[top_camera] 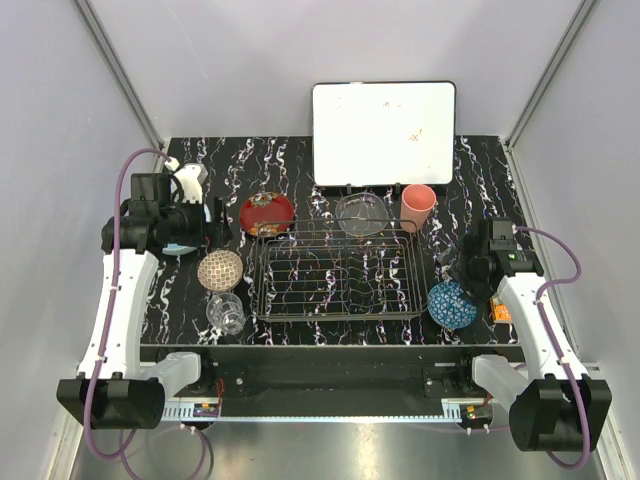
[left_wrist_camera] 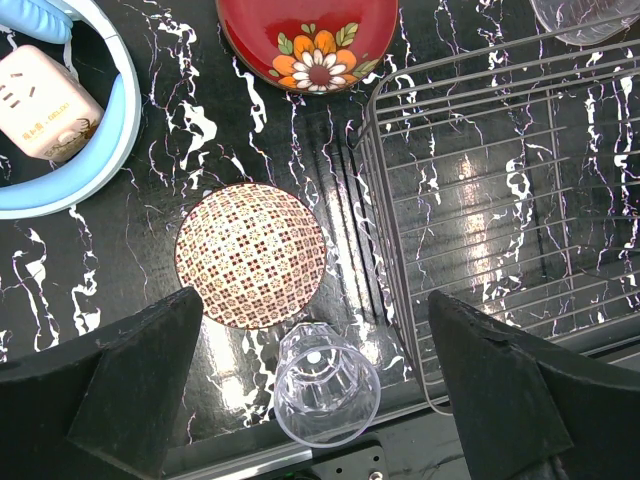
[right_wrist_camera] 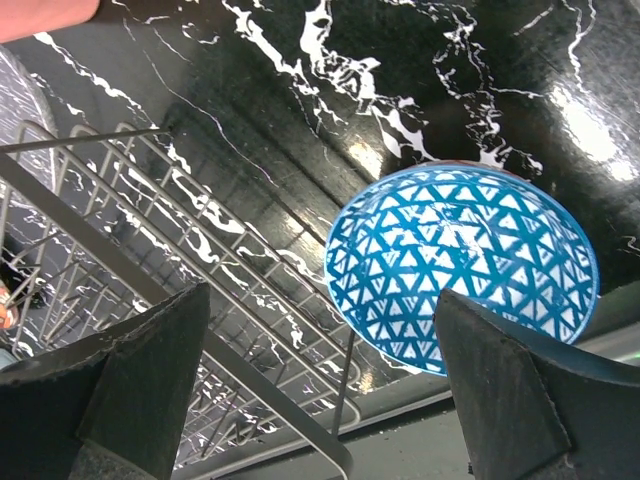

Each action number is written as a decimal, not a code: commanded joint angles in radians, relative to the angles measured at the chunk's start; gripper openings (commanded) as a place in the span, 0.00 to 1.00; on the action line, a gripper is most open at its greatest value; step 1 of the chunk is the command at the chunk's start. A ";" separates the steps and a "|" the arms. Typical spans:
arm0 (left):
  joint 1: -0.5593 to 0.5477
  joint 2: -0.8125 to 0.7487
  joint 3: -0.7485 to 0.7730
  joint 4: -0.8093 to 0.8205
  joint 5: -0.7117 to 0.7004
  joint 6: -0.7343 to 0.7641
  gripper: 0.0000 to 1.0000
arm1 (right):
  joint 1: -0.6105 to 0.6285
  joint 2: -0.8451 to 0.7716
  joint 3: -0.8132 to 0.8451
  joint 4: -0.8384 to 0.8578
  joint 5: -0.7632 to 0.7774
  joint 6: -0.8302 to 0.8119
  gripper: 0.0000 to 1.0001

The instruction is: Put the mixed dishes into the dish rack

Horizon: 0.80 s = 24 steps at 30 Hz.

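Observation:
The chrome wire dish rack (top_camera: 266, 280) stands mid-table with nothing in it. A red lacquer bowl (top_camera: 267, 213), a clear glass bowl (top_camera: 362, 213) and a pink cup (top_camera: 417, 206) sit behind it. A beige lattice bowl (top_camera: 220, 269) and a small clear glass (top_camera: 226, 312) sit to its left, and a blue patterned bowl (top_camera: 453, 305) to its right. My left gripper (left_wrist_camera: 315, 400) is open high above the table, with the lattice bowl (left_wrist_camera: 250, 255) and the rack (left_wrist_camera: 480, 200) in view. My right gripper (right_wrist_camera: 320, 400) is open above the gap between the rack (right_wrist_camera: 150, 230) and the blue bowl (right_wrist_camera: 460, 265).
A white board (top_camera: 383, 120) leans at the back behind the rack. A light blue ring holder with a white box (left_wrist_camera: 45, 100) sits at the far left under my left arm. A small orange object (top_camera: 501, 311) lies near the right edge. Grey walls close both sides.

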 commanded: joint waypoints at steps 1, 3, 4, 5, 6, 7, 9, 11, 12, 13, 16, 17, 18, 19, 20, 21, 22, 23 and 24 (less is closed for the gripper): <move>-0.001 -0.021 -0.014 0.039 -0.006 0.019 0.99 | 0.003 0.017 -0.014 0.040 -0.024 0.013 1.00; -0.002 -0.017 -0.015 0.040 -0.006 0.020 0.99 | 0.003 0.034 -0.024 0.041 -0.033 0.018 1.00; -0.001 -0.018 -0.015 0.039 -0.006 0.022 0.99 | 0.003 0.049 -0.026 0.045 -0.031 0.021 1.00; -0.001 -0.017 -0.017 0.039 -0.006 0.022 0.99 | 0.003 0.053 -0.033 0.045 -0.030 0.029 1.00; -0.001 -0.020 -0.017 0.040 -0.006 0.023 0.99 | 0.001 0.057 -0.035 0.051 -0.027 0.033 1.00; -0.002 -0.021 -0.020 0.042 -0.006 0.023 0.99 | 0.003 0.059 -0.038 0.063 -0.024 0.036 1.00; -0.001 -0.024 -0.029 0.048 -0.004 0.025 0.99 | 0.003 0.048 -0.047 0.081 -0.004 0.047 1.00; -0.001 -0.024 -0.038 0.051 -0.004 0.026 0.99 | 0.003 0.043 -0.057 0.120 0.010 0.052 1.00; -0.001 -0.023 -0.041 0.049 -0.003 0.028 0.99 | 0.001 0.048 -0.058 0.127 0.013 0.055 1.00; -0.002 -0.023 -0.042 0.051 -0.004 0.030 0.99 | 0.003 0.053 -0.060 0.143 0.013 0.056 1.00; -0.002 -0.027 -0.042 0.051 -0.010 0.034 0.99 | 0.003 0.094 -0.061 0.164 0.013 0.059 1.00; -0.001 -0.029 -0.043 0.052 -0.012 0.034 0.99 | 0.003 0.108 -0.067 0.169 0.013 0.061 1.00; -0.001 -0.030 -0.042 0.054 -0.016 0.037 0.99 | 0.003 0.134 -0.070 0.175 0.015 0.061 1.00; -0.001 -0.030 -0.042 0.055 -0.021 0.036 0.99 | 0.003 0.146 -0.079 0.186 0.015 0.063 1.00; -0.002 -0.029 -0.042 0.055 -0.022 0.037 0.99 | 0.003 0.154 -0.086 0.190 0.013 0.064 1.00; -0.002 -0.030 -0.042 0.057 -0.026 0.039 0.99 | 0.003 0.169 -0.092 0.196 0.013 0.063 0.99; -0.001 -0.030 -0.040 0.059 -0.027 0.039 0.99 | 0.003 0.171 -0.104 0.201 0.037 0.064 0.98; -0.001 -0.030 -0.040 0.060 -0.027 0.039 0.99 | 0.003 0.172 -0.110 0.206 0.041 0.064 0.95; -0.002 -0.029 -0.040 0.060 -0.026 0.042 0.99 | 0.003 0.168 -0.116 0.207 0.045 0.064 0.94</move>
